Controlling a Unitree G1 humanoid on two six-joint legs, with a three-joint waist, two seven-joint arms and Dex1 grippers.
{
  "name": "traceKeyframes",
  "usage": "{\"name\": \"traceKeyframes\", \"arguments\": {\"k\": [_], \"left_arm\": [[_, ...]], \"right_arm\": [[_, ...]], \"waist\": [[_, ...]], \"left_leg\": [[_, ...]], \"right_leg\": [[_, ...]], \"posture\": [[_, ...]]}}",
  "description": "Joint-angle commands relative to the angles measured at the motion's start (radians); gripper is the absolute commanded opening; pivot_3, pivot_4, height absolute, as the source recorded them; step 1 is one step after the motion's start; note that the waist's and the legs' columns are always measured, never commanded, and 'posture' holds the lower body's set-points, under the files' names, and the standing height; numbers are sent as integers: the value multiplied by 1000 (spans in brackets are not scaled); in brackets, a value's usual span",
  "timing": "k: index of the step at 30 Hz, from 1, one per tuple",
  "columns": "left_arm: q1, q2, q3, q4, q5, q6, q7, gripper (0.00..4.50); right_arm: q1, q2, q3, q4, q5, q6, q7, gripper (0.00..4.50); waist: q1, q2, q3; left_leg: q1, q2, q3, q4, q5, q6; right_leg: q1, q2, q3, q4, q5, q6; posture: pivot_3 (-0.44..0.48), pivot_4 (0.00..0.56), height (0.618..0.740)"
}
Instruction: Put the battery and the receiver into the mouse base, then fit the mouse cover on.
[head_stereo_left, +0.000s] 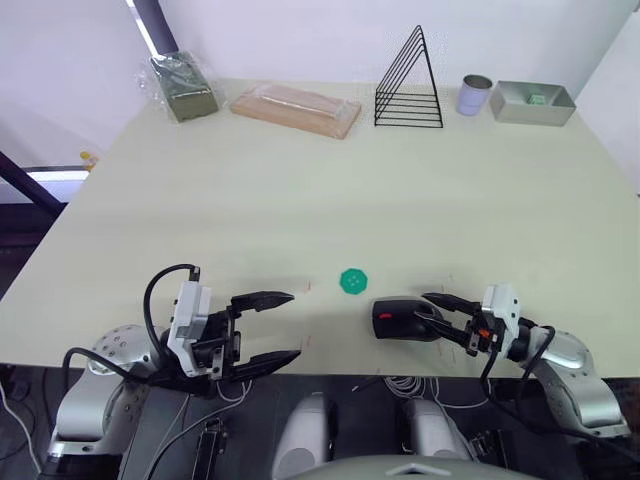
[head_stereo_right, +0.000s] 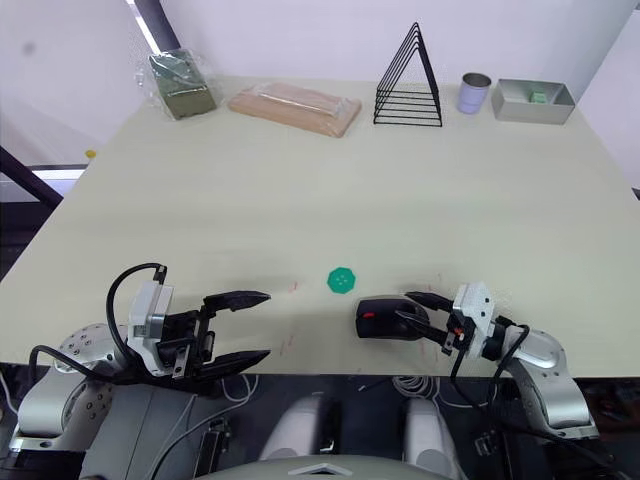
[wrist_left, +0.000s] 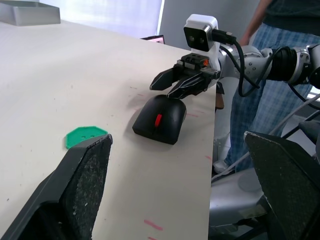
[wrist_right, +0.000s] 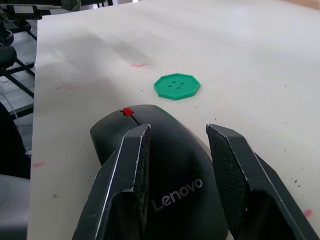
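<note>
1. The desk (head_stereo_left: 330, 190) is a broad, pale cream, matte surface with a few faint red marks near its front edge; white walls stand behind it, and in the left wrist view a person in blue checked trousers (wrist_left: 272, 75) stands beyond the desk's edge.
2. At the far right corner sits a shallow grey rectangular tray (head_stereo_left: 533, 104) holding a small green item (head_stereo_left: 537, 97); what it is cannot be told.
3. Just beside the tray stands a small silvery cup (head_stereo_left: 475, 95); its inside cannot be seen.
4. Along the far edge also lie a flat wooden board in clear wrap (head_stereo_left: 296, 109), a dark green block in a plastic bag (head_stereo_left: 183, 86) and a black wire rack (head_stereo_left: 409, 85) of triangular shape.
5. The mouse cover (wrist_right: 165, 170) is a smooth black oval shell with a pale "Lenovo" mark, seated on the mouse base (head_stereo_left: 398, 321), whose red scroll wheel shows at the front; the assembled mouse lies near the desk's front edge, right of centre.
6. The right gripper (head_stereo_left: 432, 311) has its ribbed black fingers (wrist_right: 125, 190) partly closed at the mouse's rear end.
7. The left gripper (head_stereo_left: 270, 330) hangs at the front edge, well apart from the mouse, its fingers spread wide and holding nothing.
8. A flat green octagonal disc (head_stereo_left: 354, 281) with small holes lies near the mouse, toward the desk's middle.
</note>
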Motion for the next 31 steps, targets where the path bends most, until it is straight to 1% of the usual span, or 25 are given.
{"name": "traceKeyframes", "arguments": {"k": [1,3,5,7,9,11,14,17,21,25,31], "left_arm": [[-2,1,9,-6,-9,3,14,4500],[0,2,10,-5,-3,-2,17,4500],[1,3,14,0,10,-2,37,4500],[3,5,13,2,11,7,48,4500],[7,4,10,3,27,29,90,4500],[11,6,10,6,37,41,115,4500],[17,5,14,6,40,52,136,4500],[28,5,20,1,39,70,163,4500],[58,6,30,-1,45,83,192,4500],[78,5,35,-3,52,76,205,4500],[103,13,38,-8,68,80,226,4500]], "right_arm": [[19,2,44,70,-61,-14,-1,1843],[23,-1,35,55,-54,-16,-14,1843],[23,-17,4,-15,-50,-3,-51,1843],[28,-42,-27,-107,3,60,-69,1843],[42,-85,-67,-222,63,145,-89,1843],[69,-138,-113,-318,125,219,-94,1843],[115,-185,-176,-376,165,267,-103,1843],[207,-246,-289,-414,201,298,-87,2621],[351,-300,-445,-416,218,291,-39,4478],[412,-301,-507,-414,212,282,-23,4478],[437,-276,-506,-412,200,281,-29,4478]], "waist": [[-1,0,-1],[-2,-2,-2],[-2,-2,-2],[0,-2,-2],[2,3,1],[5,5,2],[5,3,2],[7,4,2],[6,4,3],[2,3,3],[6,3,4]], "left_leg": [[0,0,0,0,0,0],[1,1,0,-1,0,0],[1,2,0,-2,0,0],[1,2,0,-2,0,0],[1,1,0,-2,0,0],[0,0,1,-2,0,0],[-1,0,1,-2,0,0],[-1,0,0,-2,0,0],[-2,-1,1,-2,0,0],[-1,0,1,-2,0,0],[-3,0,1,-2,0,0]], "right_leg": [[0,0,0,0,0,0],[0,1,0,0,-1,-1],[0,2,0,1,-1,-2],[0,2,0,1,-1,-2],[-1,0,0,1,-1,-2],[-2,-1,1,1,-1,-2],[-2,-2,0,1,-1,-2],[-2,-2,0,1,-1,-2],[-2,-4,0,0,-1,-2],[-2,-3,0,0,-1,-2],[-3,-3,0,0,-1,-2]], "posture": [[0,150,740],[0,150,740],[0,150,740],[0,150,740],[0,150,740],[0,150,740],[0,150,740],[0,150,740],[0,150,740],[0,150,740],[0,150,740]]}}
